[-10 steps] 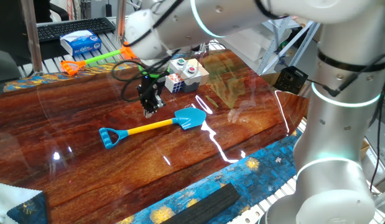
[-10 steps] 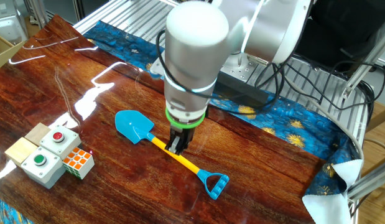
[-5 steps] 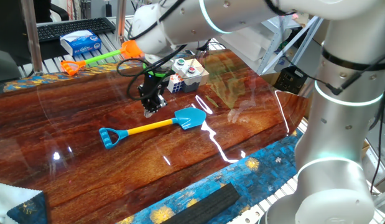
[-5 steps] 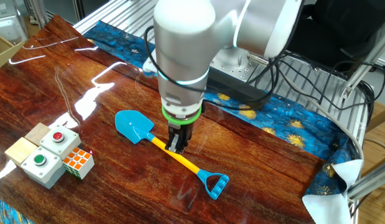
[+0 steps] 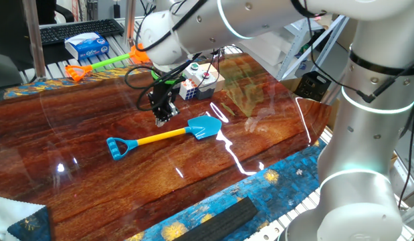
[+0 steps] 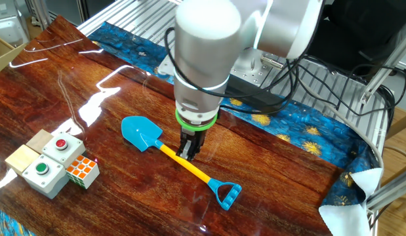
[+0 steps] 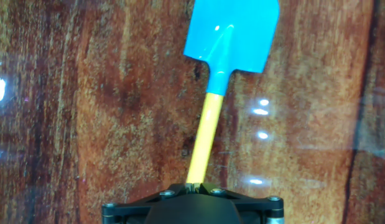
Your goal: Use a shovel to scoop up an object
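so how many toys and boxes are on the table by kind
toy shovels: 2, the blue shovel and the orange shovel
puzzle cubes: 1, the cube
button boxes: 2, red button box and green button box
plain blocks: 2
total: 7

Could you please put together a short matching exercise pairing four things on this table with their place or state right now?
Things:
1. shovel
2. Rubik's cube
3. gripper
4. orange-bladed shovel

Places or states:
A. lying at the far table edge, near a tissue pack
B. shut above a yellow shaft, pointing down
C. flat on the wood, blue blade toward the button boxes
D. right beside the green-button box

Pairs: 1-C, 2-D, 3-B, 4-A
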Tool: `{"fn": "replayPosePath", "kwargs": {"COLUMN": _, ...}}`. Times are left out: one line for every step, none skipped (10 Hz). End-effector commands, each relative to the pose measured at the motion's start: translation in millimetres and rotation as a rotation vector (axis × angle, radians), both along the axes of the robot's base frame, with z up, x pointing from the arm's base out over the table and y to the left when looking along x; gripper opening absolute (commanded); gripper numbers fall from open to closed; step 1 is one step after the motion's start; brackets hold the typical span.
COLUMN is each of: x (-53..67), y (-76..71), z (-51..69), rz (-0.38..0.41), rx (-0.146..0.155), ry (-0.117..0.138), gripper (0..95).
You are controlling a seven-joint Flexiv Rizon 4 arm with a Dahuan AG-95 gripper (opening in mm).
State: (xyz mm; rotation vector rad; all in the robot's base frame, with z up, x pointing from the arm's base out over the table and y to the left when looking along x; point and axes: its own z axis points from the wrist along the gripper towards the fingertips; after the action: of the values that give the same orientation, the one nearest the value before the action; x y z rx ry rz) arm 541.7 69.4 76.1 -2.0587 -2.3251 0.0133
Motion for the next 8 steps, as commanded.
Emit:
{"fn": "replayPosePath", "kwargs": {"x": 2.6, "y": 0.6, "z": -1.9, "rz": 0.009, "rx": 0.035, "ry": 0.013, "gripper": 0.0}}
{"fn": "replayPosePath", "kwargs": {"x": 2.6, "y": 0.6, "z": -1.9, "rz": -0.01, "rx": 0.064, "ry": 0.016, "gripper": 19.0}}
{"fn": "replayPosePath", "kwargs": {"x": 2.8, "y": 0.8, "z": -3.1, "rz": -0.009, "rx": 0.07, "ry": 0.023, "gripper": 38.0}}
{"fn": "replayPosePath", "kwargs": {"x": 4.4, "y": 2.0, "z": -7.9, "rz": -0.023, "rx": 0.068, "ry": 0.028, "gripper": 38.0}}
{"fn": "replayPosePath", "kwargs": {"x": 4.6, "y": 2.1, "z": -9.3, "rz": -0.034, "rx": 0.064, "ry": 0.028, "gripper": 57.0}}
{"fn": "replayPosePath", "kwargs": {"x": 4.6, "y": 2.1, "z": -9.6, "rz": -0.043, "rx": 0.071, "ry": 0.029, "gripper": 57.0}}
{"fn": "replayPosePath", "kwargs": {"x": 4.7, "y": 2.1, "z": -10.7, "rz": -0.05, "rx": 0.071, "ry": 0.028, "gripper": 76.0}}
{"fn": "replayPosePath", "kwargs": {"x": 4.7, "y": 2.1, "z": -11.9, "rz": -0.053, "rx": 0.07, "ry": 0.027, "gripper": 76.0}}
